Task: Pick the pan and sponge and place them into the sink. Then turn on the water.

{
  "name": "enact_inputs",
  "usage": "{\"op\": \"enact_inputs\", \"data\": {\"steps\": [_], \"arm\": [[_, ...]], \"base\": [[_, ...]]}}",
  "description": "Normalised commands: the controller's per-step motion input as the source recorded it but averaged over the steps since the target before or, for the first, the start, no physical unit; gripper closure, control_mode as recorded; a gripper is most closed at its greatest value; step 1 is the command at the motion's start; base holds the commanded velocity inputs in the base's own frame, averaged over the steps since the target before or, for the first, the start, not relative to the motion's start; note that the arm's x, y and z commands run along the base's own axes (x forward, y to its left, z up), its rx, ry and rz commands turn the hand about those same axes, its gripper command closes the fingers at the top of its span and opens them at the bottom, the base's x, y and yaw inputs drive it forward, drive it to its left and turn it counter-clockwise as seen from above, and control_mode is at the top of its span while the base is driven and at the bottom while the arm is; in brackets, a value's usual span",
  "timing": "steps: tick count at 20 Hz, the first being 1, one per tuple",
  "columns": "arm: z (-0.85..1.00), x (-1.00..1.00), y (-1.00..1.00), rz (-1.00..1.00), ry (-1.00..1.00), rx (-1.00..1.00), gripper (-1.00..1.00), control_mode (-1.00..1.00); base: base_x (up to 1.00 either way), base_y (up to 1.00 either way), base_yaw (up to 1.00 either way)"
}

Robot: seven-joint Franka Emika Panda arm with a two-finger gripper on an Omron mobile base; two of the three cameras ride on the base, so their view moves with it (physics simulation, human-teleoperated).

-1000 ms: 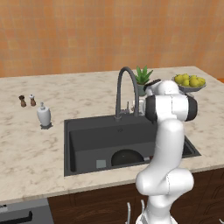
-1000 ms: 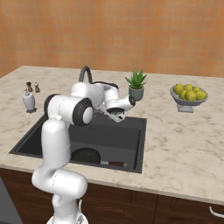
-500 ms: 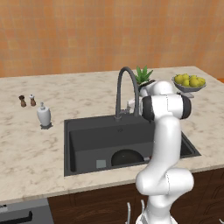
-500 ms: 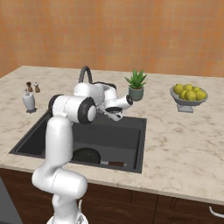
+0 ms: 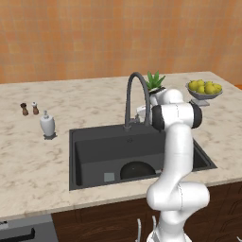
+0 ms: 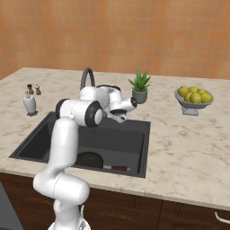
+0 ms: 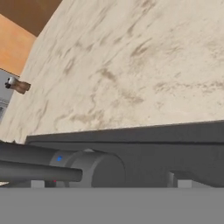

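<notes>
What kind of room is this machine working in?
It looks like a kitchen, computer-rendered rather than real. A dark sink with a tall gooseneck faucet is set into a beige marble counter, a black pan lies in the basin, and a bowl of lemons stands nearby.

Both base cameras look forward and down over the arm — sharing the sink (image 5: 94, 142) (image 6: 134, 134) from opposite sides. The hand camera sits close to the faucet (image 7: 65, 168), facing across the tabletop (image 7: 131, 65).

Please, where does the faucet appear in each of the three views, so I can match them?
Left base view: faucet arches at centre, behind the sink.
Right base view: its arch rises upper left, behind the arm.
Hand view: its base and lever lie lower left.
Shared landmark: the sink's back rim.
</notes>
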Motion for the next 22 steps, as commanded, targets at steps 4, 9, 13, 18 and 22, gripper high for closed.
{"op": "enact_inputs", "data": {"steps": [4, 9, 13, 18, 22], "arm": [[-0.25, 0.13, 0.07, 0.0, 0.0, 0.0, -1.0, -1.0], [-0.21, 0.08, 0.11, 0.0, 0.0, 0.0, -1.0, -1.0], [-0.15, 0.24, 0.06, 0.0, 0.0, 0.01, -1.0, -1.0], [-0.08, 0.36, 0.01, 0.0, 0.0, 0.04, -1.0, -1.0], [-0.12, 0.34, 0.07, 0.0, 0.0, 0.05, -1.0, -1.0]], "base": [[0.0, 0.0, 0.0], [0.0, 0.0, 0.0], [0.0, 0.0, 0.0], [0.0, 0.0, 0.0], [0.0, 0.0, 0.0]]}}
